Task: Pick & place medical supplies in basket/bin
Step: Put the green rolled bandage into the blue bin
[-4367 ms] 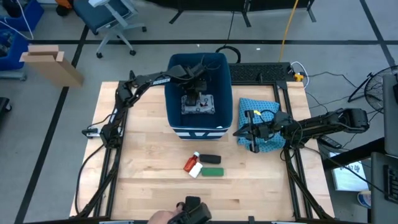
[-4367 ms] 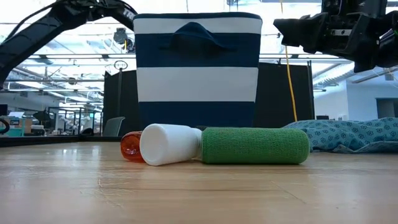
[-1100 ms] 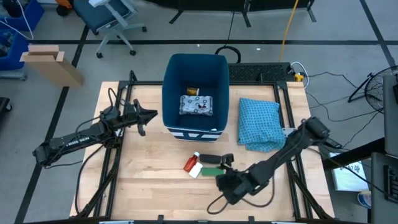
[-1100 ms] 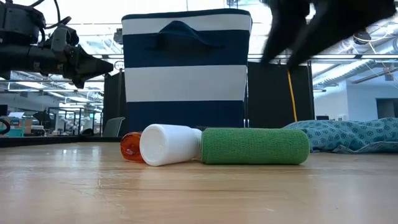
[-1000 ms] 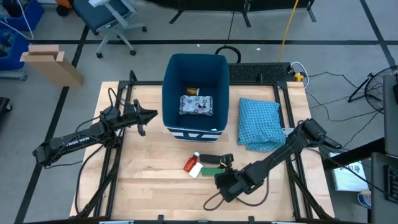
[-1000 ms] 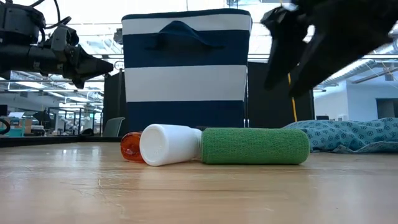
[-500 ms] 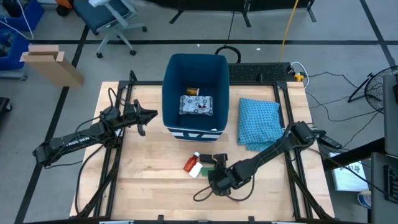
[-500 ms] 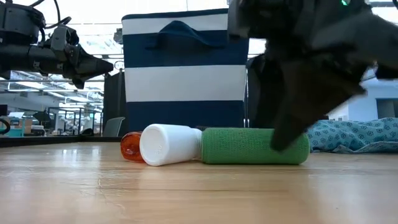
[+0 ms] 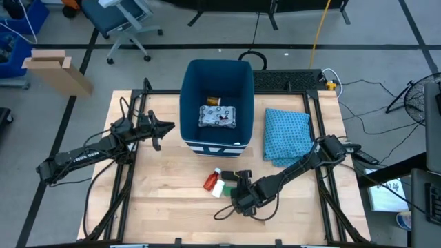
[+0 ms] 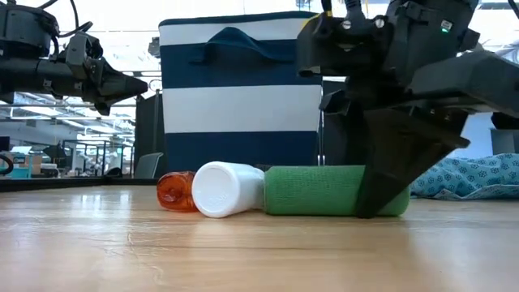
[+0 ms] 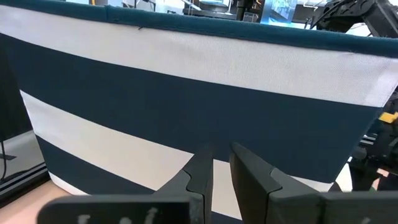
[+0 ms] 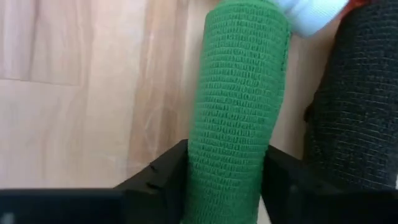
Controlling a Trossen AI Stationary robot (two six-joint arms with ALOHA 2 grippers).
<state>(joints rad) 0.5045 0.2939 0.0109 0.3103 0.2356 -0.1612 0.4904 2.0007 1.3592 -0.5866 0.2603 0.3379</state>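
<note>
A green oblong [image 10: 312, 191] lies on the table beside a black oblong [image 9: 233, 175] and a red bottle [image 9: 211, 181] with a white cap [image 10: 227, 189]. My right gripper [image 12: 227, 180] has come down over the green oblong's right end and is closing on it. The dark-blue bin [image 9: 215, 76] stands behind, with a flat white packet [image 9: 218, 115] and an orange pill bottle [image 9: 212, 101] inside. My left gripper [image 11: 214, 168] hovers level at the bin's left side [image 9: 160, 128], slightly open, with nothing between its fingers. My right gripper is closing on the green oblong's two long sides [image 12: 205, 149] between its two fingers [image 12: 158, 177], close to its right end [image 10: 401, 199]. The fingers slant down from the near right and lie across the oblong. It lies flat on the table.
A folded blue patterned cloth [image 9: 288, 136] lies right of the bin. The black oblong [image 12: 348, 106] lies close beside the right finger. Bare wooden tabletop [image 9: 165, 200] stretches to the near left. Cables and a keyboard [image 9: 286, 81] sit behind the table.
My right gripper has come down and moved toward the table's left and near side, onto the green oblong's right end. The green oblong and the capped bottle have been nudged slightly toward the table's right. The left arm has risen and moved left from over the bin.
</note>
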